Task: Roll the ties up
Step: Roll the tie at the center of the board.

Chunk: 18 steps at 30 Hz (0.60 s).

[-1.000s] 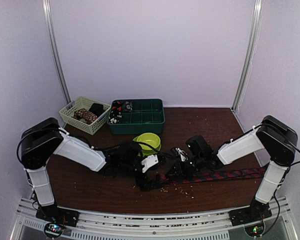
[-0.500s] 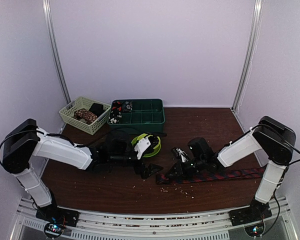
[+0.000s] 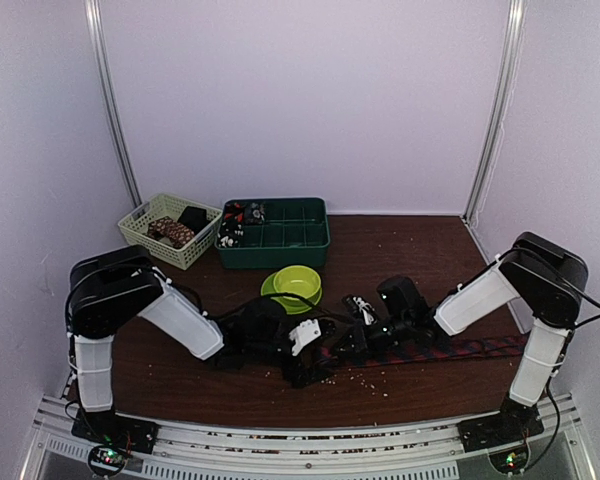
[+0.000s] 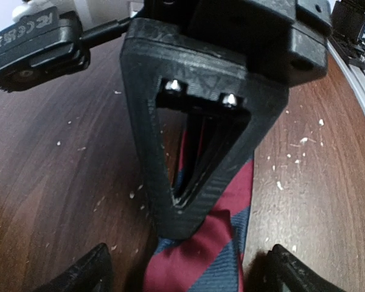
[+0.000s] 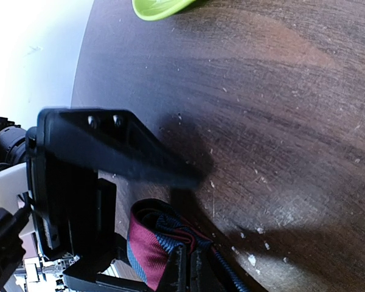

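Your right gripper (image 3: 348, 342) is clenched on the folded end of the long red-and-navy striped fabric tie (image 3: 450, 349), which runs off to the right along the dark wooden surface (image 3: 410, 250). Your left gripper (image 4: 191, 267) is released, its fingertips (image 4: 94, 267) wide either side of the tie. The right gripper's black finger stands directly ahead of it. A lime-green plastic bowl (image 3: 293, 284) sits just behind them, and pale crumbs (image 3: 362, 378) dot the near surface.
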Each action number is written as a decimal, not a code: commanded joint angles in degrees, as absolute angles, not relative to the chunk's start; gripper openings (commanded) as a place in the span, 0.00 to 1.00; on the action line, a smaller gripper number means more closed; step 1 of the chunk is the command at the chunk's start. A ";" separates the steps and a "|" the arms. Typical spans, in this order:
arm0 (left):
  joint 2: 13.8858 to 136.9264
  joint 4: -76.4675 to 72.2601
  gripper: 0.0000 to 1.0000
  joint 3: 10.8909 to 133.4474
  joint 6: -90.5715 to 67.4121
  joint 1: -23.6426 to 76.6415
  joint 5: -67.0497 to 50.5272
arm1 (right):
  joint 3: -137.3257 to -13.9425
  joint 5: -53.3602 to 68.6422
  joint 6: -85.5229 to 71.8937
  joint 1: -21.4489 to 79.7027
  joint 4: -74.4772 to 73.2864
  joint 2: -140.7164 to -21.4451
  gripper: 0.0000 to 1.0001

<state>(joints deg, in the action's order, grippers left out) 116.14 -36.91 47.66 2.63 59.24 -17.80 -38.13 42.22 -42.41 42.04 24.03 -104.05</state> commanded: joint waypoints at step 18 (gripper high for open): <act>118.86 -31.32 0.30 50.09 5.88 59.50 -21.98 | -35.94 42.75 -45.93 42.05 20.10 -97.88 0.32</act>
<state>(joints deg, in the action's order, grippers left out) 118.91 -36.03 51.48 4.89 59.33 -21.74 -36.73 42.44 -44.03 41.85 21.34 -100.29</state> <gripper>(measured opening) 0.310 0.311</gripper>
